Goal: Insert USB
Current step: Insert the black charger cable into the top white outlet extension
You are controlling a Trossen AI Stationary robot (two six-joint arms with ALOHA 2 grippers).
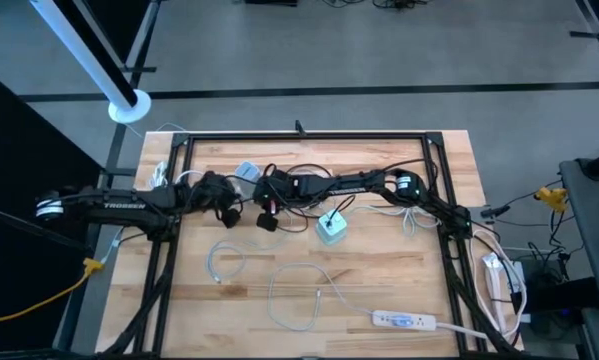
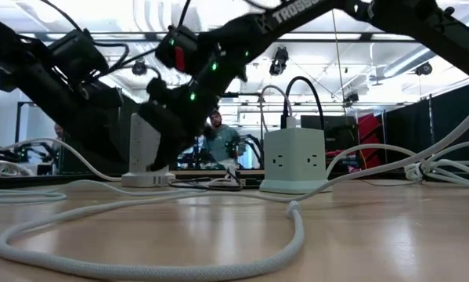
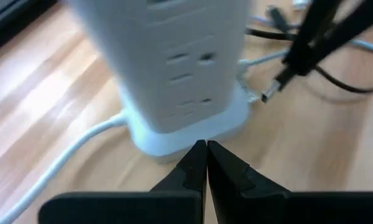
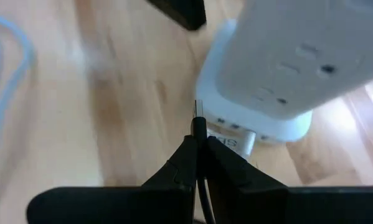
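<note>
Pinching a USB plug (image 4: 198, 115) (right wrist only), right gripper (image 4: 197, 149).

Both arms reach inward mid-table, left gripper (image 3: 206, 163) and right gripper (image 4: 197, 155) apparently pinched closed.

Bright overhead lights, wrist views blurry, glare

Smooth white plastic power tower (image 3: 174, 68), wood-grain table (image 3: 43, 99)
</note>
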